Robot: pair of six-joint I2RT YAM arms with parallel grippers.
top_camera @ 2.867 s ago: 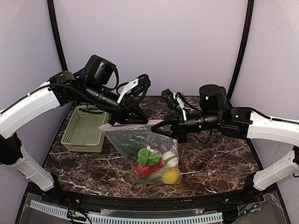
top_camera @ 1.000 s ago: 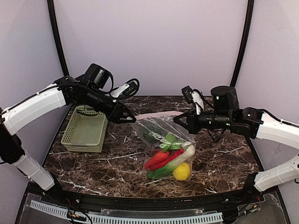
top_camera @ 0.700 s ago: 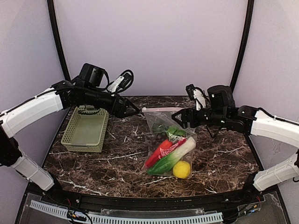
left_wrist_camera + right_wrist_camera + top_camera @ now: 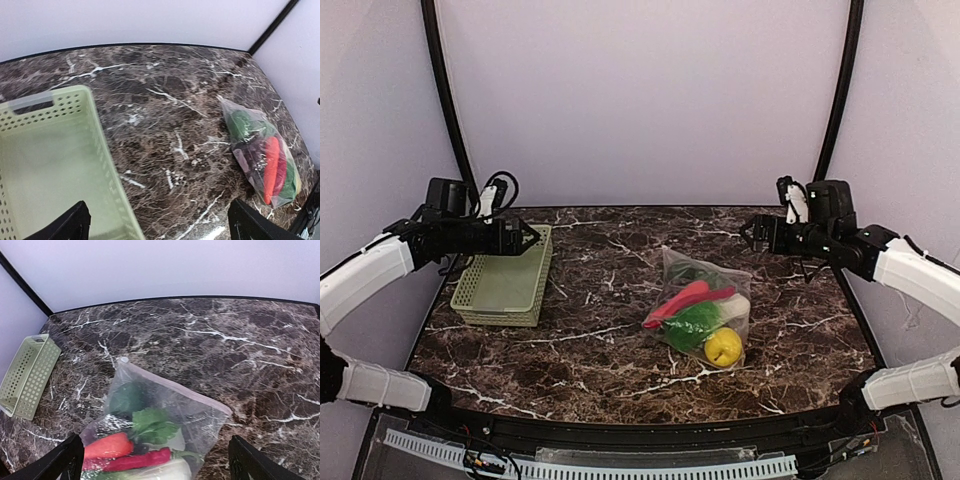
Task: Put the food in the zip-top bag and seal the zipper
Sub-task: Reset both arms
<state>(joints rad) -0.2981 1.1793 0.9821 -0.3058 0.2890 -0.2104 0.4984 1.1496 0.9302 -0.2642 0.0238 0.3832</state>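
The zip-top bag (image 4: 712, 285) lies flat on the marble table, right of centre, and nothing holds it. The food is inside: a red chili (image 4: 682, 298), a green leafy vegetable (image 4: 692, 322) and a yellow lemon (image 4: 724, 346). The zipper (image 4: 175, 387) runs as a flat pale strip along the bag's (image 4: 210, 422) far edge. My left gripper (image 4: 528, 236) hangs open above the basket's far right corner, well left of the bag (image 4: 250, 127). My right gripper (image 4: 750, 232) is open, behind the bag and to its right. Both wrist views show wide, empty jaws.
A pale green mesh basket (image 4: 495, 318) stands empty at the left of the table; it fills the left part of the left wrist view, and the basket (image 4: 27, 377) shows small in the right wrist view. Black frame posts rise at the back corners.
Both grippers have opened and let go of the bag's mouth, then drawn back to their own sides. The bag has dropped flat onto the table.
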